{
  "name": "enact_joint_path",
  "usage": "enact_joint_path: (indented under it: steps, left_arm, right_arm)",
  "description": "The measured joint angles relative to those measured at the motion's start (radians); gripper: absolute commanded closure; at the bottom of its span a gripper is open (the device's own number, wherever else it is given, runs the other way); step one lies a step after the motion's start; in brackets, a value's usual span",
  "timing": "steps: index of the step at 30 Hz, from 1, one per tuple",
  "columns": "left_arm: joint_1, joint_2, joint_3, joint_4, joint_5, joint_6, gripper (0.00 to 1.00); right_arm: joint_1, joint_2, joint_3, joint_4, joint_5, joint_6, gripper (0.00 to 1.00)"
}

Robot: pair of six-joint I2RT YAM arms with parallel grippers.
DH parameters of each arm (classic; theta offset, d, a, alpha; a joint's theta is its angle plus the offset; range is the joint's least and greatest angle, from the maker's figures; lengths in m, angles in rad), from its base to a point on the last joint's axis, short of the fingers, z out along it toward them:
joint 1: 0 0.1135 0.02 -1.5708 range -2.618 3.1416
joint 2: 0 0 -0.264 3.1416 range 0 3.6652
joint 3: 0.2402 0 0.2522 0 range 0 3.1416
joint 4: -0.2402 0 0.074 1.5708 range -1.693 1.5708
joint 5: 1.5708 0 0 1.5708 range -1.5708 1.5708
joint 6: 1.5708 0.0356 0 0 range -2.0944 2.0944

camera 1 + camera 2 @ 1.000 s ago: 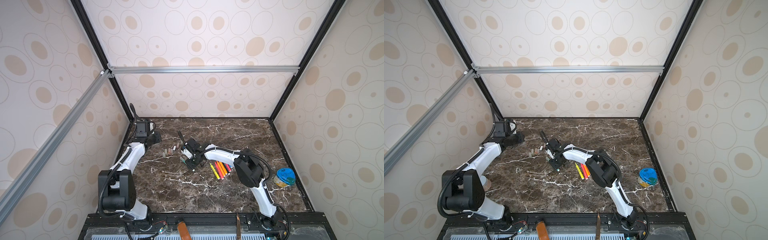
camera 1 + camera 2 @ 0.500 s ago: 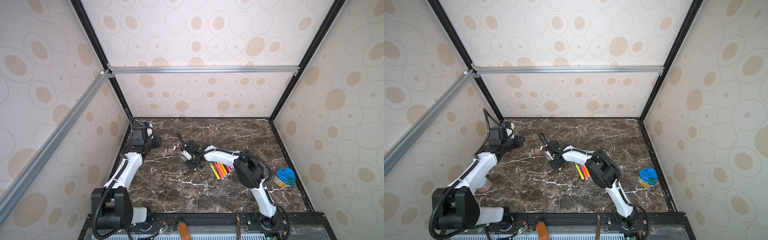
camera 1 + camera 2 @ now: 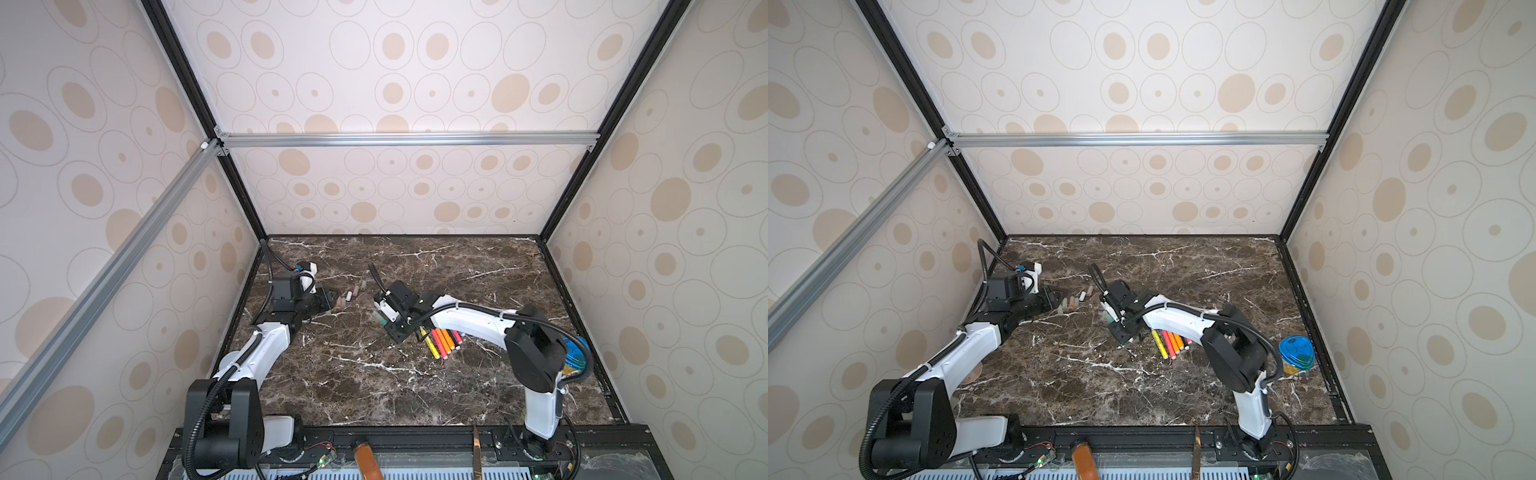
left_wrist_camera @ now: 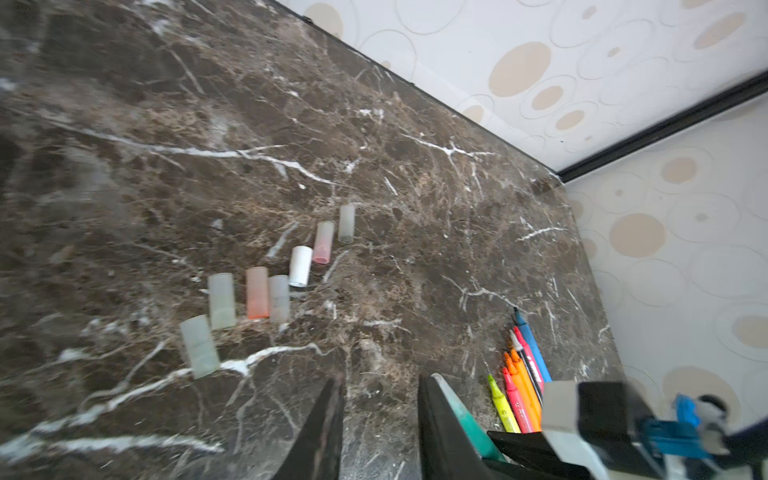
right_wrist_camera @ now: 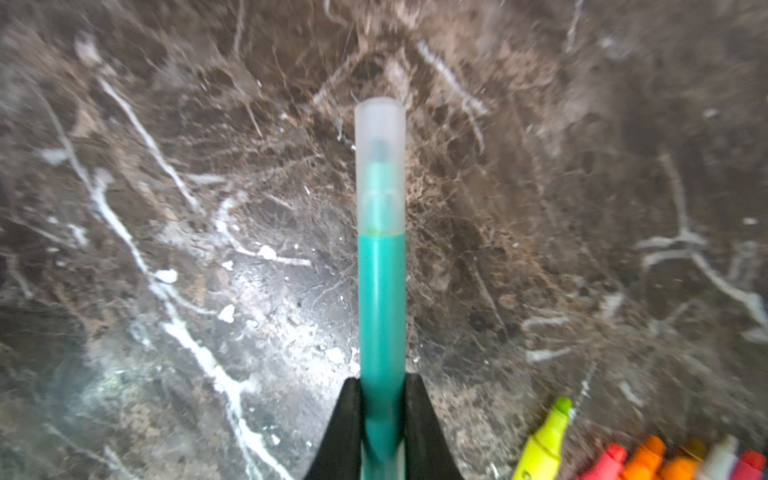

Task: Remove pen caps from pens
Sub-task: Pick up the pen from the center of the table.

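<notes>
I count seven loose pen caps [image 4: 257, 293] on the worktop [image 4: 415, 166], seven uncapped pens [image 4: 523, 386], one green pen [image 5: 381, 307] wearing its cap [image 5: 380, 162], and one blue-lidded tub [image 3: 1296, 353].

- teal plastic pen [image 5: 381, 307]: solid teal barrel
- frosted translucent cylindrical cap [image 5: 380, 166]: milky, teal showing through
- loose stubby plastic caps [image 4: 222, 301]: four greyish-clear, one orange-tinted, one pink-tinted, one opaque white
- uncapped marker pens [image 3: 442, 340]: yellow, red, orange, pink, blue
- polished marble tabletop [image 3: 415, 382]: dark brown, white veins
- papered walls [image 3: 415, 62]: cream, beige ovals inside thin rings
</notes>
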Motion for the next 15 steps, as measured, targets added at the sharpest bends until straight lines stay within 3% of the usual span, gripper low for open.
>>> enact_joint_path:
  steps: [6,10,15]
  left_arm:
    - [-0.096,0.008,-0.066,0.152,0.07,-0.088,0.58]
    - [-0.159,0.034,-0.102,0.272,0.108,-0.165,0.51]
    - [-0.211,0.079,-0.108,0.418,0.142,-0.253,0.5]
  right_arm:
    - [-0.014,-0.14,-0.074,0.069,-0.016,0.031,1.0]
    - [-0.021,-0.159,-0.097,0.1,-0.032,0.051,1.0]
    - [-0.024,-0.159,-0.107,0.129,-0.052,0.07,1.0]
